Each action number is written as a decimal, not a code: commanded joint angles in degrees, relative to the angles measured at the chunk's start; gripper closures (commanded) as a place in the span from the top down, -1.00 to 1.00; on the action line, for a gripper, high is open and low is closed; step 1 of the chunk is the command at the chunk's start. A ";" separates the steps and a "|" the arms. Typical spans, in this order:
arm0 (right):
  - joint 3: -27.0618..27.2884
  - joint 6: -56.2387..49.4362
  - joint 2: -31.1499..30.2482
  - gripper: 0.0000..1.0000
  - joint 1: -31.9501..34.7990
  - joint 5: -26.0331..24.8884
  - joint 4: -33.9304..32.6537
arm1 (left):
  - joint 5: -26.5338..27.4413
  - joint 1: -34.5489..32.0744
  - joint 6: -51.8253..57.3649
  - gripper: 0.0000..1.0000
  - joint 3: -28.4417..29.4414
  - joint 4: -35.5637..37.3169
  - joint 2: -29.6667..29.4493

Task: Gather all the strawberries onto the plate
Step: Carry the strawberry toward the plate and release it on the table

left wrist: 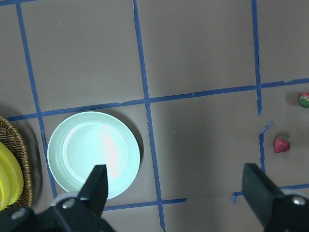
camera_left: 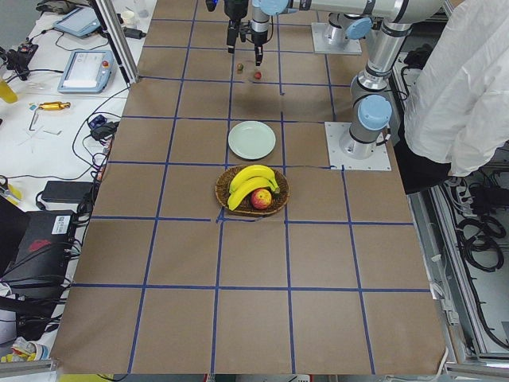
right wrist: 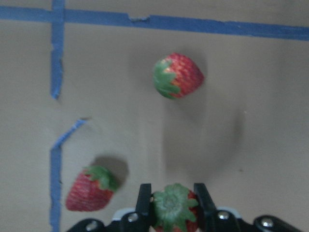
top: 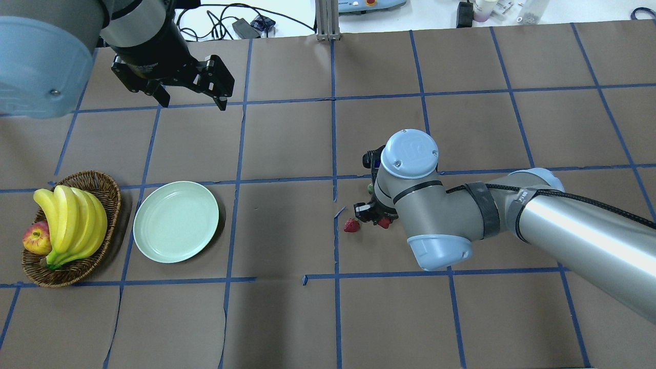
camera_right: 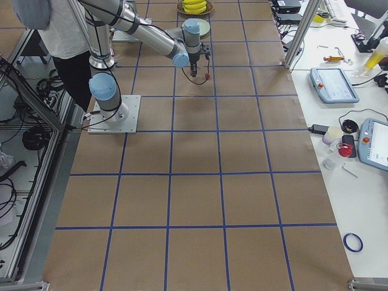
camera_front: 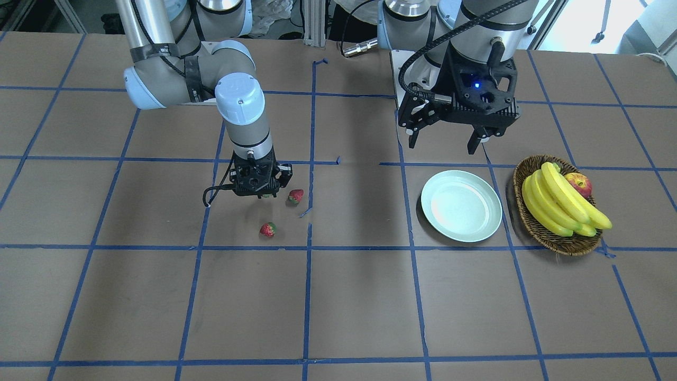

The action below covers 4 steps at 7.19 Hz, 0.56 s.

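Note:
My right gripper is low over the table and shut on a strawberry, which sits between the two fingers. Two more strawberries lie on the table beside it, one close by and one farther from the robot; the right wrist view shows them too. The pale mint plate is empty. My left gripper is open and empty, raised over the table near the plate.
A brown wicker basket with bananas and a red-yellow apple stands right beside the plate. Blue tape lines cross the brown table.

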 commanded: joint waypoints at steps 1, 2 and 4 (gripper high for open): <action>-9.98 14.40 6.74 -1.00 8.63 1.11 0.53 | 0.08 0.00 -0.03 1.00 0.00 0.00 -0.03; -14.03 19.09 11.40 -1.00 13.02 0.50 0.45 | 0.08 0.00 0.06 1.00 -0.09 0.00 -0.03; -16.36 22.56 14.25 -1.00 15.53 0.49 0.45 | 0.08 0.09 0.06 1.00 -0.09 0.00 0.05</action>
